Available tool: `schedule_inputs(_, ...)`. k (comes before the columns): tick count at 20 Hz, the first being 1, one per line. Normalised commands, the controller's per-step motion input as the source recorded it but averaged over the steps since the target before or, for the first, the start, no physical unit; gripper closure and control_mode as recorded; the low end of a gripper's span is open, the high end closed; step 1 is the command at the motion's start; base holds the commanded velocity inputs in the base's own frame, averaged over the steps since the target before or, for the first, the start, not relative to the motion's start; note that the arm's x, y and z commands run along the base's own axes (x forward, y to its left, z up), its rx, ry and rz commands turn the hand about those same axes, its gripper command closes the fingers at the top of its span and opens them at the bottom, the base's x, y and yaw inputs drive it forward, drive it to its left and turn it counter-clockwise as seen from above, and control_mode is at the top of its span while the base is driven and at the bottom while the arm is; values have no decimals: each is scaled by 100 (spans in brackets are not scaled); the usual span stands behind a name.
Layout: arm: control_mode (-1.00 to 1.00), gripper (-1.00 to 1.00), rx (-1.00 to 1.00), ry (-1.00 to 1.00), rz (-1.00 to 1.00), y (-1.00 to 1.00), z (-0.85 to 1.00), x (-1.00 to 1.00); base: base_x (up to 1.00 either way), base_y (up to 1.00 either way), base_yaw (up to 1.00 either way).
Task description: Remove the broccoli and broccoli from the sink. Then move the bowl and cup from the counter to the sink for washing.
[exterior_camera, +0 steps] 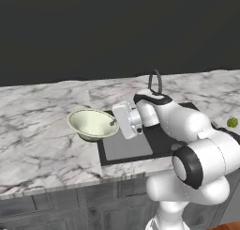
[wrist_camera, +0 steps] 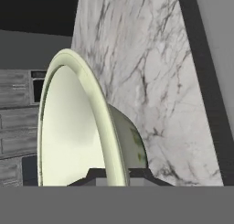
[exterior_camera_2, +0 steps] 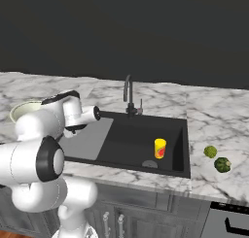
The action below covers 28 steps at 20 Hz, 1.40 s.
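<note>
The pale cream-green bowl [exterior_camera: 90, 122] is over the marble counter [exterior_camera: 42, 140], just left of the black sink [exterior_camera: 159, 139]. My gripper [exterior_camera: 113, 123] is shut on the bowl's right rim, reaching in sideways from the sink side. In the hand view the rim of the bowl [wrist_camera: 73, 127] runs between the fingertips of the gripper [wrist_camera: 116, 175]. From the right, the bowl [exterior_camera_2: 23, 110] peeks out behind my arm. The yellow cup [exterior_camera_2: 160, 148] stands upright in the sink [exterior_camera_2: 126, 140]. Two broccoli florets [exterior_camera_2: 210, 151] [exterior_camera_2: 222, 164] lie on the counter right of the sink; one floret [exterior_camera: 232, 123] also shows from the left.
The dark gooseneck tap [exterior_camera_2: 128, 93] rises behind the basin. A grey flat panel [exterior_camera: 126, 147] covers the sink's left part, right beside the bowl. Grey cabinet fronts [exterior_camera_2: 146, 217] run under the counter edge.
</note>
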Motion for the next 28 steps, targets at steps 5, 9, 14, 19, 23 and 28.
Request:
schedule_inputs(5, -100, 100, 0, 8, 0, -43, 7, 0, 0, 0, 0)
schedule_inputs(9, -100, 100, 0, 7, 0, -44, 5, 0, 0, 0, 0)
schedule_inputs(14, -100, 100, 0, 4, 0, -45, 3, -1, 0, 0, 0)
schedule_inputs(19, -100, 100, 0, 0, 0, -46, 2, -3, 0, 0, 0)
schedule_inputs(23, -100, 100, 0, 0, 0, -49, 1, -3, 0, 0, 0)
schedule_inputs(28, -100, 100, 0, 0, 0, -47, 1, -2, 0, 0, 0)
